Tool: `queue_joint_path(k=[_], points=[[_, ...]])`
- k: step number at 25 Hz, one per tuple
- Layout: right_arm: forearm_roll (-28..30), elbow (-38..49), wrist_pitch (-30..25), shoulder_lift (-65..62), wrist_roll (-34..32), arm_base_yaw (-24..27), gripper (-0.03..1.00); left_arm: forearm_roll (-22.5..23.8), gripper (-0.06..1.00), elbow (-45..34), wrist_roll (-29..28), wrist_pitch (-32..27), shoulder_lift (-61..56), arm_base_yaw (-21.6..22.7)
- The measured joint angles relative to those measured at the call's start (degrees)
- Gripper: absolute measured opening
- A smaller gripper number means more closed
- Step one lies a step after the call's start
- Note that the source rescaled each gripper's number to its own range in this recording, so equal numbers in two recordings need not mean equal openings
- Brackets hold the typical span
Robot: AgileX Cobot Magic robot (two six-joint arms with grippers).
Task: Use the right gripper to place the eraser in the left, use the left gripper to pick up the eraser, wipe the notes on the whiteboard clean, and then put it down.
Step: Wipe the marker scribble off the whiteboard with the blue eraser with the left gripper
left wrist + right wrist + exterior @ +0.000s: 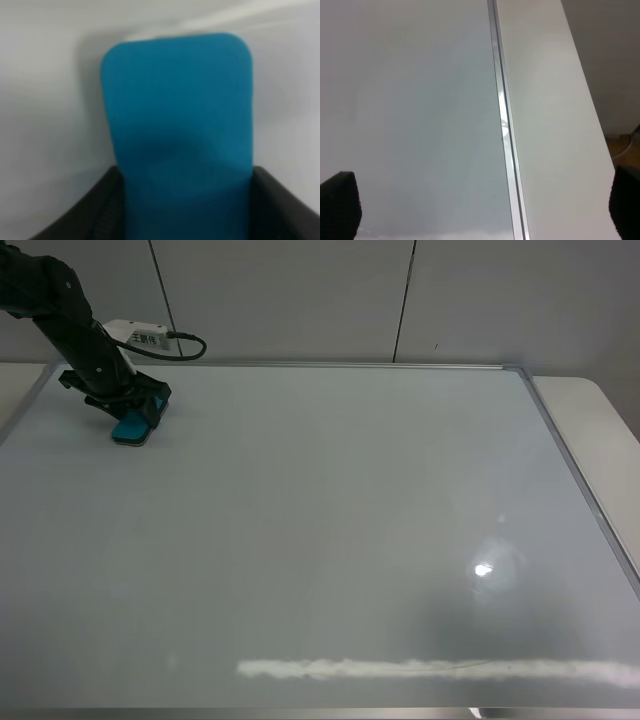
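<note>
Here, near the whiteboard's (350, 520) far left corner, with broad white surface stretching away to its silver frame (506, 150), the left gripper (137, 408) clamps the teal eraser (131, 428) against the board, while the right gripper (480, 207) hangs wide open and empty above that frame.

Black arm (62, 315), black hand (136, 408), white labelled box (141, 337)

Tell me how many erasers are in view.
1. The eraser is held by the left gripper at the far left corner of the whiteboard.
</note>
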State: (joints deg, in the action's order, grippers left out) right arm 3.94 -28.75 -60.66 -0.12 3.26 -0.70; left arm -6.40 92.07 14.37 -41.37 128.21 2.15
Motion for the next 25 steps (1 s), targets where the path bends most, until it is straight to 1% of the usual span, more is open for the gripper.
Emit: queue_joint_path(k=[2,5,10,15,20,23,25], points=[[0.0,0.0,0.0,0.0,0.0,0.0,1.0,0.2,0.01,0.0,0.35,0.01,0.0,2.82],[0.0,0.0,0.0,0.0,0.0,0.0,1.0,0.16,0.01,0.0,0.82,0.01,-0.04,5.92],[0.0,0.0,0.0,0.0,0.0,0.0,1.0,-0.57,0.01,0.0,1.57,-0.1,-0.07,6.52],[0.0,0.0,0.0,0.0,0.0,0.0,1.0,0.33,0.01,0.0,1.98,0.06,-0.07,2.52],[0.0,0.0,0.0,0.0,0.0,0.0,1.0,-0.69,0.01,0.0,2.18,0.08,-0.01,-3.7],[0.0,0.0,0.0,0.0,0.0,0.0,1.0,-1.04,0.01,-0.04,2.18,0.03,-0.01,-6.75],[0.0,0.0,0.0,0.0,0.0,0.0,1.0,-1.17,0.01,-0.1,2.18,0.03,-0.01,-7.9]])
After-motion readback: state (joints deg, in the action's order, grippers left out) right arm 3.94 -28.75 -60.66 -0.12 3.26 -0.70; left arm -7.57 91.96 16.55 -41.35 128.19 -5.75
